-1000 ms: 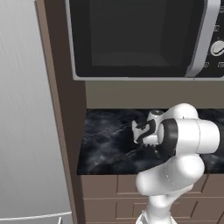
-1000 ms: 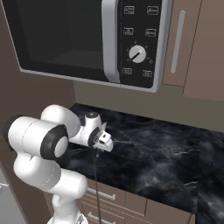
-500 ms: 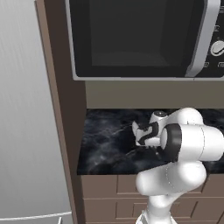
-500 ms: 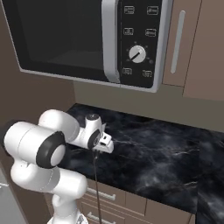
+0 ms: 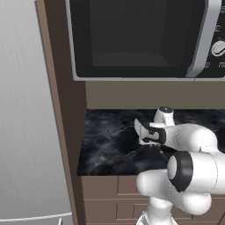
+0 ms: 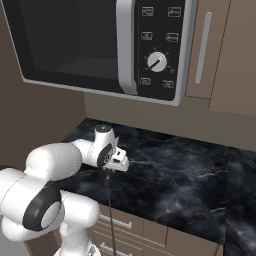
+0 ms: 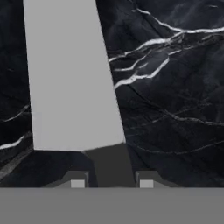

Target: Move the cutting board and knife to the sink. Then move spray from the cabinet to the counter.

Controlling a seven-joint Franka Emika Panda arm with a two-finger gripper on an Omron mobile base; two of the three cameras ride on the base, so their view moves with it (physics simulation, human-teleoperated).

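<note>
My gripper (image 7: 111, 183) is shut on the knife. Its short dark handle (image 7: 109, 162) sits between the finger tips, and the broad silver blade (image 7: 70, 74) reaches away over the black veined counter (image 7: 175, 87). In the base views the hand (image 5: 147, 133) (image 6: 116, 160) hovers low over the counter (image 5: 110, 145) (image 6: 185, 175) near its left end. A thin dark line (image 6: 108, 200) under the hand runs down past the counter edge and the drawers. The cutting board, the spray and the sink are out of view.
A black microwave (image 5: 140, 39) (image 6: 100, 45) hangs close above the counter. A grey fridge (image 5: 26, 123) and a brown side panel (image 5: 61, 110) bound the left. A closed cabinet door with a silver handle (image 6: 202, 47) is at upper right. Brown drawers (image 6: 125, 225) lie below.
The arm's elbow and shoulder have swung lower and outward. The hand with the knife has stayed at nearly the same spot above the counter.
</note>
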